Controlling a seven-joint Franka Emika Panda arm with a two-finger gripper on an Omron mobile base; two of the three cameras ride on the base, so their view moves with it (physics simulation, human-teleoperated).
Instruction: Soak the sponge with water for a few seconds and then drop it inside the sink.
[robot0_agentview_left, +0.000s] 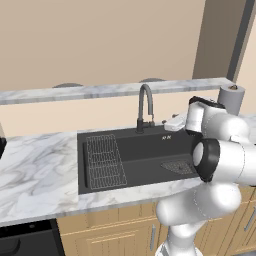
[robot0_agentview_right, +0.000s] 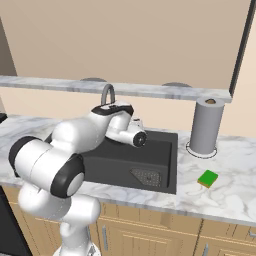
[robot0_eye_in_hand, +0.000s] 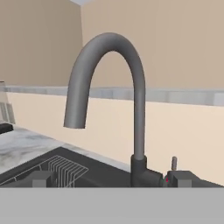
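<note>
The dark sink (robot0_agentview_left: 145, 146) (robot0_agentview_right: 162, 150) is set into a marble counter, with a wire rack (robot0_agentview_left: 104, 161) on its left and a mesh drain (robot0_agentview_right: 146, 176) on its right. Its grey gooseneck faucet (robot0_agentview_left: 145, 106) (robot0_eye_in_hand: 138, 109) stands at the back rim. My gripper (robot0_eye_in_hand: 113, 179) is open and empty. It hovers over the back of the basin and faces the faucet base from close by. The green sponge (robot0_agentview_right: 208, 178) lies flat on the counter right of the sink, far from the gripper. The water is out of view.
A grey paper-towel roll (robot0_agentview_right: 205, 125) (robot0_agentview_left: 231, 97) stands on the counter behind the sponge. A raised marble ledge (robot0_agentview_left: 100, 91) runs along the back wall. A small lever (robot0_eye_in_hand: 174, 162) sticks up right of the faucet base.
</note>
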